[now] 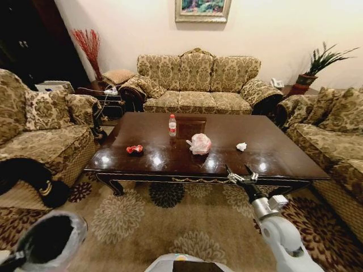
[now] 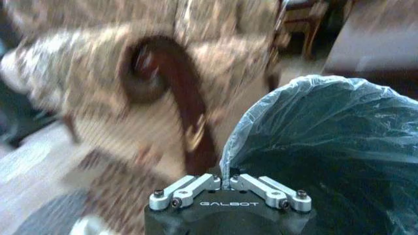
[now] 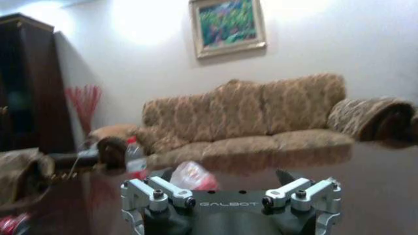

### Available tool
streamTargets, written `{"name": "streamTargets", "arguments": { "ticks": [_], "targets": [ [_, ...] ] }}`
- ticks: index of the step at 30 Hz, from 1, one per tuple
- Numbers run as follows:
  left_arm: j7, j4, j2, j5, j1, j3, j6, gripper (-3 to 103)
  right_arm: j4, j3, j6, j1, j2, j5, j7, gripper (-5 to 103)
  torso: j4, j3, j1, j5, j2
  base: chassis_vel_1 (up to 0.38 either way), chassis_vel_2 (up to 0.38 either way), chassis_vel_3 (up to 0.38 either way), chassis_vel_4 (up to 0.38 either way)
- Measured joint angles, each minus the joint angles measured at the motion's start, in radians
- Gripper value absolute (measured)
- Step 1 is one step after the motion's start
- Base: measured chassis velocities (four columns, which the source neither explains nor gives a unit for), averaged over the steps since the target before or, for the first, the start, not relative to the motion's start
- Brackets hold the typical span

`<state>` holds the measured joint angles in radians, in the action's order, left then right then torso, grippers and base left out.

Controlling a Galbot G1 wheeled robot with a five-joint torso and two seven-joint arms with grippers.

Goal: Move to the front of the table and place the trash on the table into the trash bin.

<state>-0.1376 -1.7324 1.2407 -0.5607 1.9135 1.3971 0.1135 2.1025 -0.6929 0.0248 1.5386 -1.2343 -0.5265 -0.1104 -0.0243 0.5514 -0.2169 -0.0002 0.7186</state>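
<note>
The clear plastic bottle with red cap [image 1: 172, 125], pinkish-white plastic bag bundle [image 1: 199, 144], white paper ball [image 1: 241, 147] and red-and-black wrapper [image 1: 135, 149] lie on the dark glossy wooden coffee table [image 1: 272, 156]. At its 5 o'clock edge the right tool [image 1: 240, 173] hovers, fingers apart. At 7 o'clock, the left tool [image 2: 225, 188] is clamped on the liner rim of the round black trash bin [image 1: 48, 241].

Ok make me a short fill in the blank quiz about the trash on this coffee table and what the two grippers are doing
1. The bottle on the table has a ____ cap.
2. The left gripper is shut on the rim of the ____.
3. The open right gripper hovers at the table's ____ edge.
4. Between the bottle and the paper ball lies the ____.

Missing words: red; trash bin; near; plastic bag bundle
</note>
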Motion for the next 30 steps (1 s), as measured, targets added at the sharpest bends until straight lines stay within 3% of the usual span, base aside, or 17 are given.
{"name": "streamTargets", "arguments": {
  "ticks": [2, 4, 5, 7, 11, 15, 17, 21, 23, 30],
  "targets": [
    [-0.001, -0.053, 0.013, -0.017, 0.015, 0.021, 0.003, 2, 0.002, -0.002, -0.008, -0.001, -0.007, 0.001, 0.0, 100, 0.0014, 0.0, 0.0, -0.0005, 0.0, 0.0, 0.0, 0.0, 0.0],
    [-0.002, -0.119, 0.035, -0.038, 0.041, 0.053, 0.003, 2, 0.006, 0.003, -0.009, -0.009, -0.015, 0.001, 0.0, 100, 0.0011, 0.0, 0.0, 0.0004, 0.0, 0.0, 0.0, 0.0, 0.0],
    [-0.003, -0.186, 0.063, -0.058, 0.066, 0.089, 0.004, 2, 0.007, 0.013, -0.008, -0.02, -0.02, 0.001, -0.002, 100, -0.0003, 0.0, 0.0, 0.0018, 0.0, 0.0, 0.0, 0.0, 0.0],
    [-0.004, -0.247, 0.092, -0.069, 0.079, 0.122, 0.004, 2, 0.008, 0.023, -0.007, -0.029, -0.022, 0.002, -0.008, 100, -0.0016, 0.0, 0.0, 0.0004, 0.0, 0.0, 0.0, 0.0, 0.0],
    [0.001, -0.378, 0.134, -0.114, 0.089, 0.182, 0.012, 2, 0.012, 0.034, 0.001, -0.038, -0.023, 0.012, -0.022, 100, -0.0007, 0.0, 0.0, 0.0001, 0.0, 0.0, 0.0, 0.0, 0.0],
    [0.015, -0.483, 0.135, -0.163, 0.079, 0.211, 0.034, 2, 0.015, 0.031, 0.006, -0.038, -0.02, 0.017, -0.034, 100, -0.0005, 0.0, 0.0, 0.0006, 0.0, 0.0, 0.0, 0.0, 0.0],
    [0.033, -0.576, 0.107, -0.228, 0.037, 0.221, 0.072, 2, 0.016, 0.029, 0.007, -0.036, -0.015, 0.025, -0.042, 100, -0.0006, 0.0, 0.0, 0.0005, 0.0, 0.0, 0.0, 0.0, 0.0],
    [0.037, -0.632, 0.068, -0.28, 0.005, 0.212, 0.098, 2, 0.008, 0.031, -0.001, -0.037, -0.014, 0.036, -0.047, 100, 0.0, 0.0, 0.0, 0.0008, 0.0, 0.0, 0.0, 0.0, 0.0],
    [0.037, -0.653, 0.024, -0.306, -0.019, 0.172, 0.106, 2, -0.012, 0.036, -0.039, -0.052, -0.02, 0.051, -0.049, 100, 0.0, 0.0, 0.0, 0.0008, 0.0, 0.0, 0.0, 0.0, 0.0],
    [0.033, -0.567, -0.143, -0.336, -0.102, -0.001, 0.043, 2, -0.019, 0.053, -0.07, -0.071, -0.025, 0.102, -0.048, 100, -0.0003, 0.0, 0.0, 0.0003, 0.0, 0.0, 0.0, 0.0, 0.0]
  ]
}}
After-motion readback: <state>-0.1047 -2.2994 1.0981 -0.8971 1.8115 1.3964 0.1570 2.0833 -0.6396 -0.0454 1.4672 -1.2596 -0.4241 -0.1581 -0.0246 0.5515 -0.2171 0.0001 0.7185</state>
